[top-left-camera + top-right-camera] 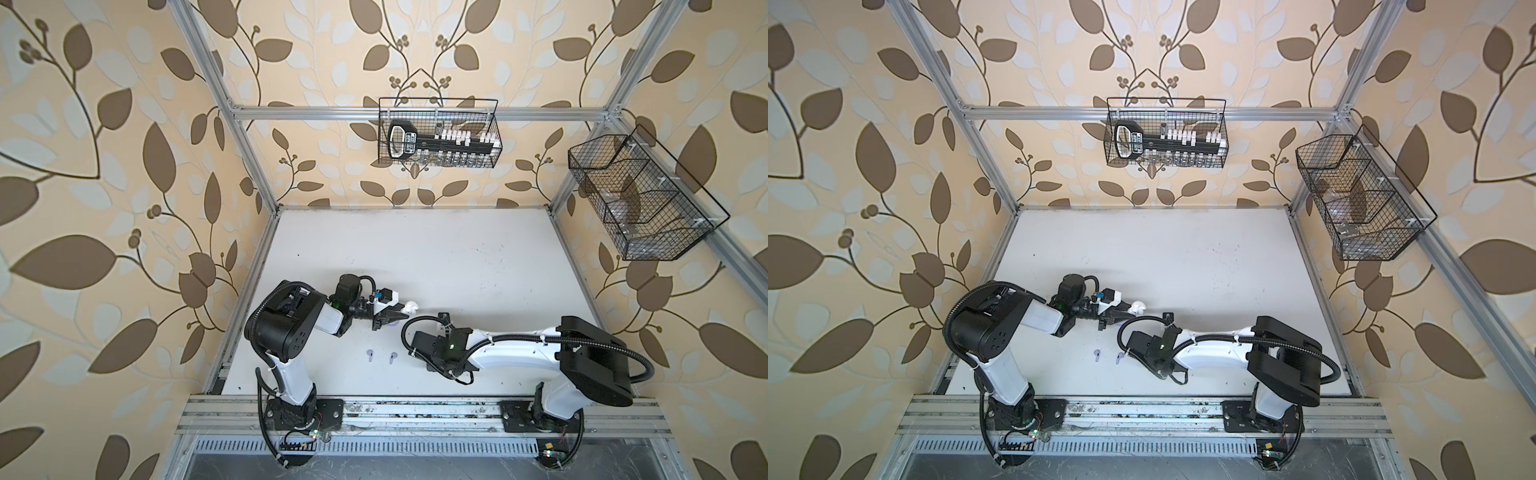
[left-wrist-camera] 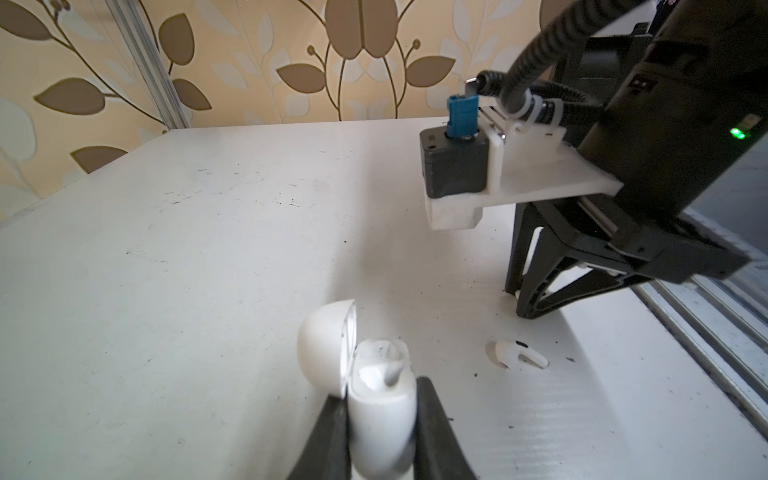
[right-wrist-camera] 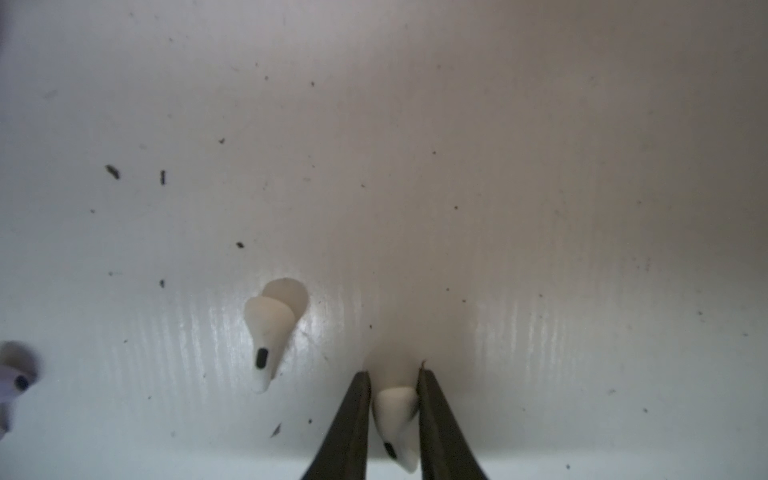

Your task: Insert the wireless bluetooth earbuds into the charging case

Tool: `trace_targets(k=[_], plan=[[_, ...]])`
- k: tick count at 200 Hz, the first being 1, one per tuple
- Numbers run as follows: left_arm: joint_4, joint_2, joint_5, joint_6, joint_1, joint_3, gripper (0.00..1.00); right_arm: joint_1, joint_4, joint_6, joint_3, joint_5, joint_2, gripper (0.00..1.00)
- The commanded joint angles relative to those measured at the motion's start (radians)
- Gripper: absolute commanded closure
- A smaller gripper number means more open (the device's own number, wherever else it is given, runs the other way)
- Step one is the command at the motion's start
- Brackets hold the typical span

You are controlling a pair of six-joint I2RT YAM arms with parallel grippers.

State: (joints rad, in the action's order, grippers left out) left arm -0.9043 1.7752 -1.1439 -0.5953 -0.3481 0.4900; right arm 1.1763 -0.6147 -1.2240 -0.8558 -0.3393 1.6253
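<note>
Up above, in both top views, the left claw (image 1: 400, 312) (image 1: 1126, 312) is squeezing a white case (image 1: 410, 308) (image 1: 1137, 308) at its tips, with the lid standing open. Two lavender buds (image 1: 369, 354) (image 1: 392, 356) are lying on the table (image 1: 457, 257), nearer the arm bases than that claw, apart from each other and untouched. The right arm (image 1: 511, 345) is bending its wrist down over the table and hiding whatever is under its claw.

From the left wrist, the left claw (image 2: 380, 399) is pinching the case (image 2: 382, 424) by both sides of its body, the lid swinging off to one side. Ahead of it, the right claw (image 2: 521, 301) is standing tips-down on the table, nearly closed. A loose bud (image 2: 517, 353) is lying just beside those tips, between the two claws.

From the right wrist, the right claw (image 3: 394, 374) has a white bud (image 3: 397, 419) between its part-open fingers, right at the table. The loose bud (image 3: 270, 332) is lying just outside one finger, not touching it. One lavender bud (image 3: 12, 374) is showing, blurred, well beyond that.
</note>
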Motion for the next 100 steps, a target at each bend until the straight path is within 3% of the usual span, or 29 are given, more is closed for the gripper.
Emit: trace_targets(k=[1, 100], plan=[[-0.038, -0.037, -0.004, 0.004, -0.011, -0.005, 1.0, 0.011, -0.034, 0.009, -0.013, 0.028, 0.028, 0.76], [-0.039, -0.036, -0.002, 0.007, -0.011, -0.002, 1.0, 0.015, -0.059, 0.047, 0.0, 0.039, 0.01, 0.74]])
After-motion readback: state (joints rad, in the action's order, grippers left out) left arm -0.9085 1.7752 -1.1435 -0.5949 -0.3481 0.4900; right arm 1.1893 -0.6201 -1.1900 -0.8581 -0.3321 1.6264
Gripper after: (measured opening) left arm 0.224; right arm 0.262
